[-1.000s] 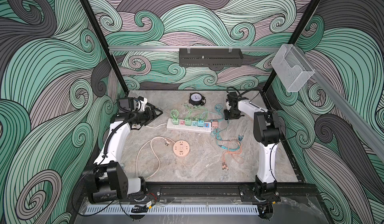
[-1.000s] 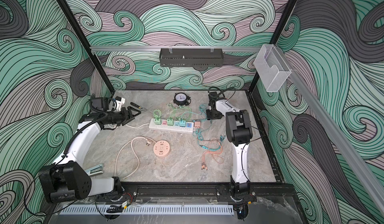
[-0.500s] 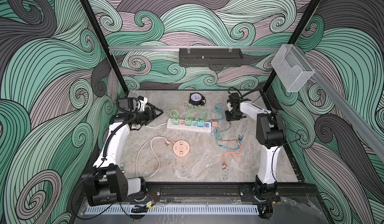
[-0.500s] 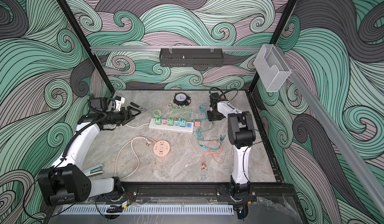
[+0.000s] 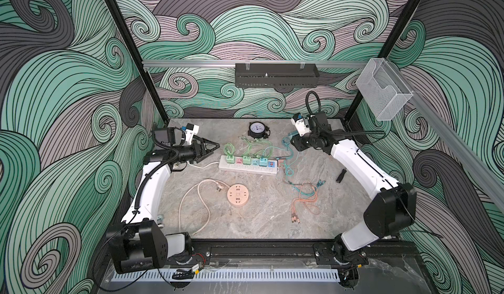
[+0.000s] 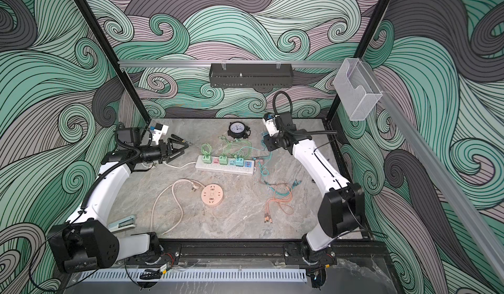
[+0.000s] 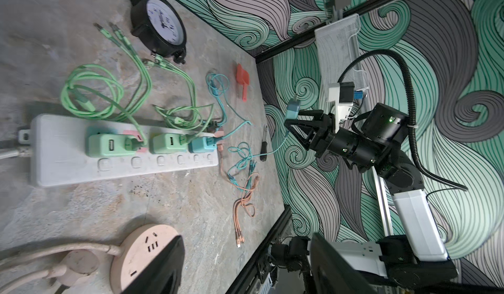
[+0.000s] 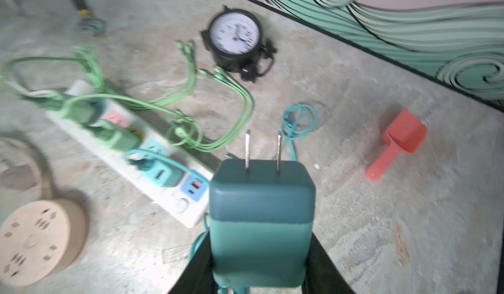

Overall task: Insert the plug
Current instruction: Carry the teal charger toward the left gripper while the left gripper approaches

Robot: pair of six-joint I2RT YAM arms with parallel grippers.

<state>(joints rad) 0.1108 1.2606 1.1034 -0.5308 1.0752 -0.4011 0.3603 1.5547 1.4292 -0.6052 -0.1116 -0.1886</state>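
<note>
Risk noted: right gripper (image 7: 297,118) jaws grasped teal plug (image 8: 261,197), well apart from power strip (image 5: 248,167). Skewed prongs might miss the slots and shove the strip. Left gripper (image 5: 211,146) jaws stood released.

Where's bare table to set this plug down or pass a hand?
The right gripper holds the plug. Bare: the front strip of the table, between the round socket and the orange cables and nearer than both. Crowded: the power strip, green cables from it back to the clock, teal cables off its right end.
</note>
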